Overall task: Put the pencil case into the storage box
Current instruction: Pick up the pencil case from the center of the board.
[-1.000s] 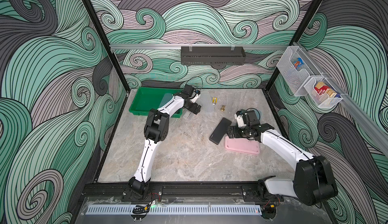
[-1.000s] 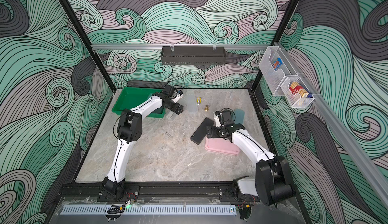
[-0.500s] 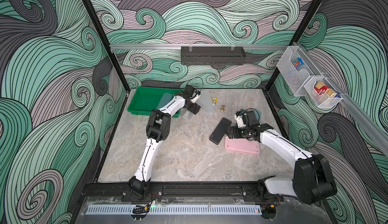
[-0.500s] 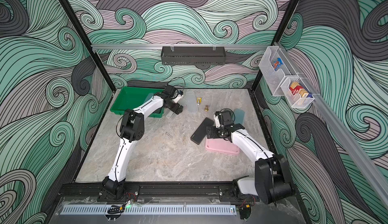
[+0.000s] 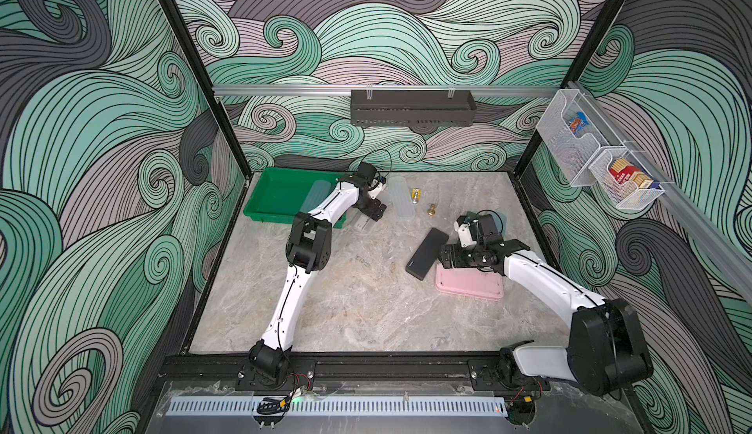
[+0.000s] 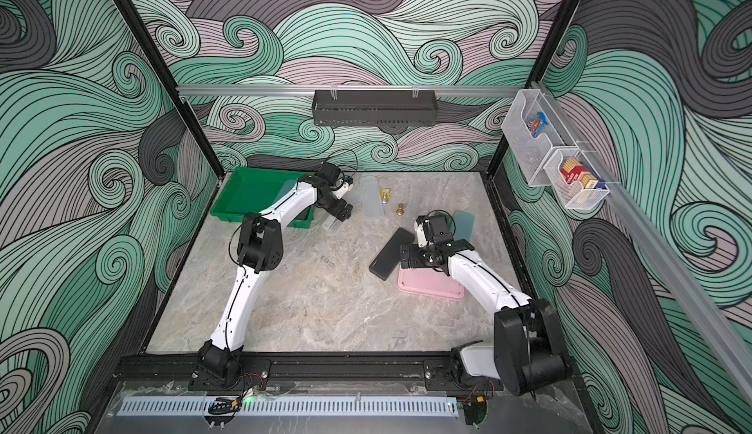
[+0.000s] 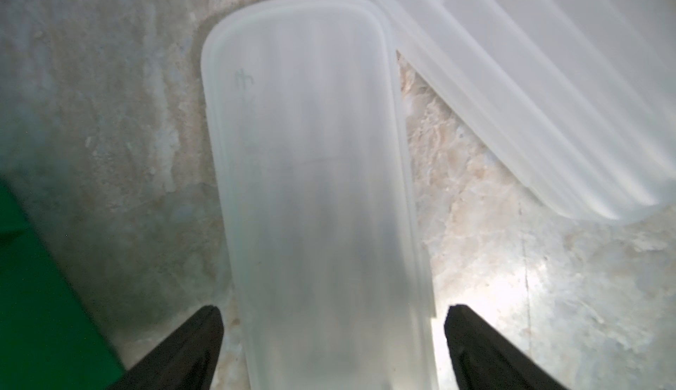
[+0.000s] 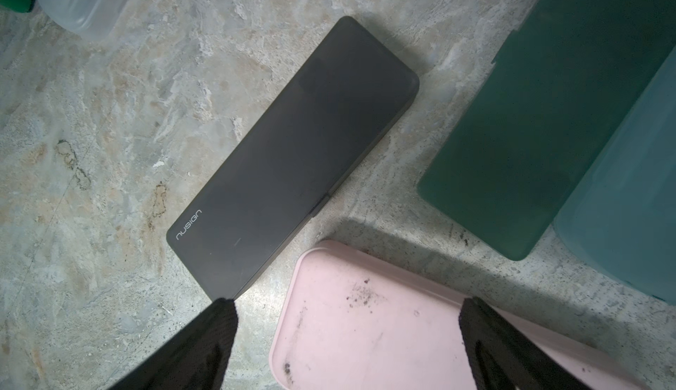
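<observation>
The green storage box (image 5: pixel 280 198) (image 6: pixel 252 192) stands at the back left, and a translucent pencil case (image 5: pixel 315 196) lies in its right part. My left gripper (image 5: pixel 376 212) (image 7: pixel 333 318) is open just right of the box, its fingers on either side of another frosted white pencil case (image 7: pixel 311 187) on the table, without touching it. My right gripper (image 5: pixel 447 257) (image 8: pixel 345 307) is open low over the end of a pink pencil case (image 8: pixel 369 337) (image 5: pixel 468 285). A black pencil case (image 8: pixel 292 157) (image 5: pixel 427 253) lies just beyond it.
A third frosted case (image 5: pixel 401 204) lies right of the left gripper. Dark green and teal cases (image 8: pixel 548 114) (image 6: pixel 464 224) sit behind the right arm. Two small brass items (image 5: pixel 432 209) are at the back middle. A black trough (image 5: pixel 413 107) and wire baskets (image 5: pixel 590 155) hang on the walls.
The left arm has shifted slightly over the frosted case by the box. The right arm has hardly moved. Both grippers stay open.
</observation>
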Motion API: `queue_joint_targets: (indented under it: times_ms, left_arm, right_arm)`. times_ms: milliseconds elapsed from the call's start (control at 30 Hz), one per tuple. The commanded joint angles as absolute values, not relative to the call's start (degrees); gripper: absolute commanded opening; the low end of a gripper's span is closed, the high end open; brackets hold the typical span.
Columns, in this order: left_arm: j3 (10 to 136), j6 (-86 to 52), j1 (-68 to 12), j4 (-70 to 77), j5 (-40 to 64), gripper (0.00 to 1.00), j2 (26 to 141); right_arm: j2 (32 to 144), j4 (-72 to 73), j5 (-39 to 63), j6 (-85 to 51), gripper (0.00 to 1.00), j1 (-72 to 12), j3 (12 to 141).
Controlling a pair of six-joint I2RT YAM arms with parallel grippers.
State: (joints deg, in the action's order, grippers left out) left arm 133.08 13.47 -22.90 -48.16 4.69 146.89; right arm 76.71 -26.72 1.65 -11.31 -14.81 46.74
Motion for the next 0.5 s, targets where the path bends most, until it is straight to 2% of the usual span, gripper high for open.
queue_joint_targets:
  times_ms: [0,167,267,367,467]
  left_arm:
    - [134.9,13.1,-22.6,-53.9,7.1,0.99,149.4]
    - [133.7,13.1,-22.8,-57.1,10.4,0.95,149.0]
    - [131.2,12.4,-23.1,-56.4,12.0,0.89,148.1]
    - [130.8,10.9,-23.8,-58.2,12.7,0.82,147.7]
    - [129.6,9.7,-25.0,-59.7,11.5,0.70,147.0]
  right_arm:
    - [76.8,-26.3,1.8,-11.2,0.99,-15.0,46.8]
    - [75.9,-26.4,1.2,-11.1,0.99,-15.0,46.6]
    - [75.5,-26.3,1.3,-11.2,0.99,-15.1,46.5]
    - [74.9,-26.4,1.2,-11.2,0.99,-15.0,46.2]
    - [74.5,-26.4,1.1,-11.2,0.99,-15.0,46.1]
